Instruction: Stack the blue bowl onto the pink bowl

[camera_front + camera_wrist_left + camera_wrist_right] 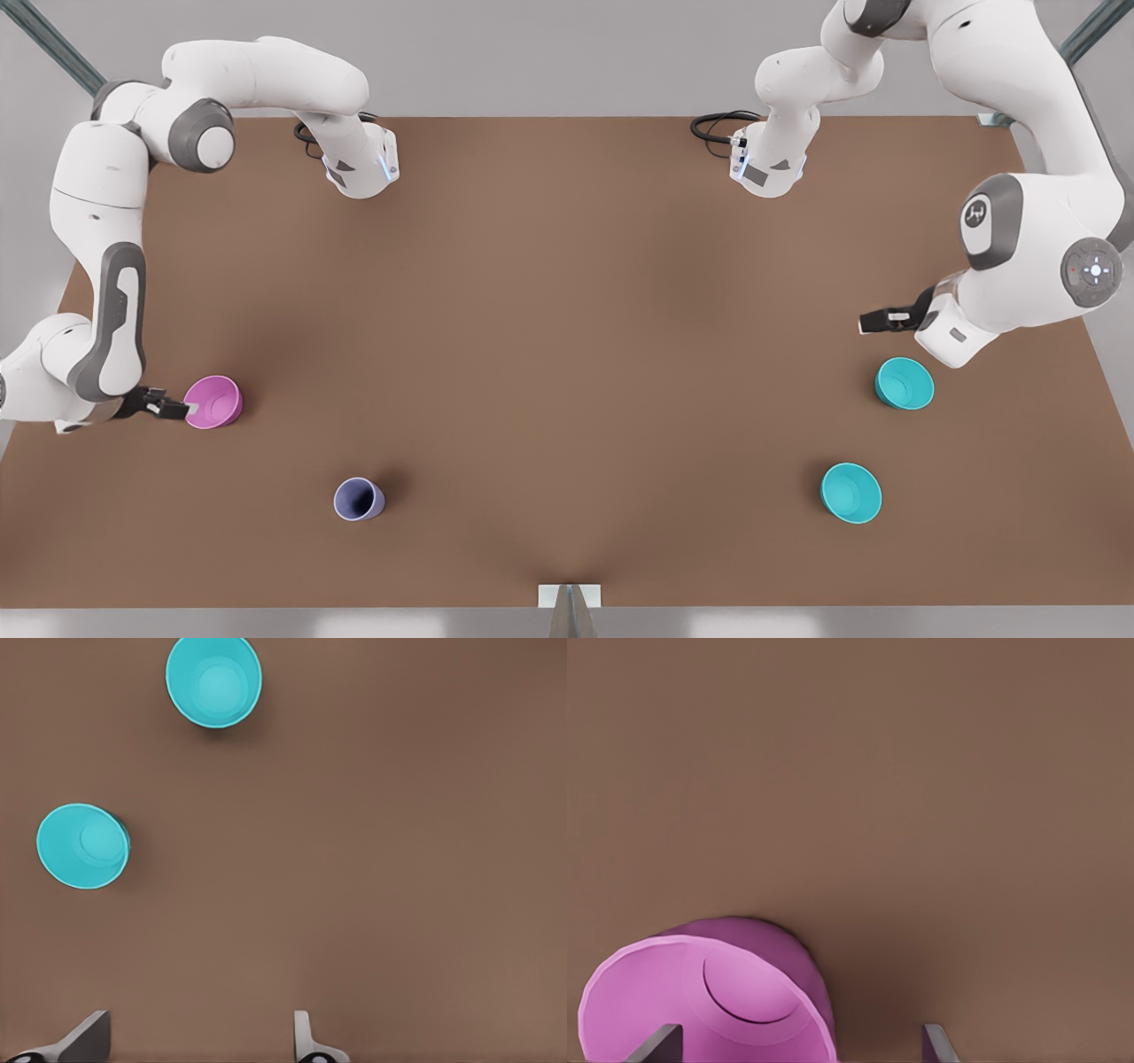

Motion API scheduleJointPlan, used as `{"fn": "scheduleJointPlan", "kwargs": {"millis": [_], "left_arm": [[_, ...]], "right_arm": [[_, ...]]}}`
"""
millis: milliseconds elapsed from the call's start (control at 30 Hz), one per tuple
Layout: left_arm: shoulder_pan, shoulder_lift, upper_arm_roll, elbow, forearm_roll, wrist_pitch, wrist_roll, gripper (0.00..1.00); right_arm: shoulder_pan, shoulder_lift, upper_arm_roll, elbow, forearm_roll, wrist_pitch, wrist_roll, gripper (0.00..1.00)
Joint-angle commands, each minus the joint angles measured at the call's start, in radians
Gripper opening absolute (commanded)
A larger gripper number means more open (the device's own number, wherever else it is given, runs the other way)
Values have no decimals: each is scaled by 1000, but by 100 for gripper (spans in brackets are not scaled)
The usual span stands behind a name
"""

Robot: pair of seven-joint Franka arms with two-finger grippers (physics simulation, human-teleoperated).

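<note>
Both my claws are spread wide and empty: my right gripper (182, 409) at the pink bowl's (214, 401) rim, my left gripper (873, 322) near the blue bowl (904, 383), so the stacking is all still ahead.

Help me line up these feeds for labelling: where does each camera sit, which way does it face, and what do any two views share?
Front view: high above the table, looking down; both arms show, the right gripper at the pink bowl, the left gripper near two teal bowls.
Left wrist view: on the left arm, facing the table; open fingertips show.
Right wrist view: on the right arm, close behind the pink bowl; fingertips straddle its rim.
Shared: front and left wrist both show the teal bowls.
</note>
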Motion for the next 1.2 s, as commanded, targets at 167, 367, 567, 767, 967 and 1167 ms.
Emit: {"fn": "scheduleJointPlan", "kwargs": {"millis": [167, 367, 567, 767, 967, 1167], "left_arm": [[5, 6, 0, 4, 5, 20, 22, 100], [15, 17, 1, 4, 8, 54, 24, 100], [12, 15, 1, 33, 10, 54, 22, 100], [14, 17, 1, 35, 10, 56, 22, 100], [41, 17, 6, 35, 8, 97, 22, 100], [101, 20, 6, 16, 1, 19, 31, 100]], "right_arm": [[-11, -6, 0, -82, 45, 58, -115, 100], [-11, 6, 2, -88, 45, 55, -152, 43], [-2, 5, 6, -75, 38, 42, -178, 21], [38, -38, 144, 25, 45, -212, -166, 21], [444, -32, 272, 198, 295, -131, 394, 21], [866, 48, 241, 251, 129, 320, 1061, 21]]}}
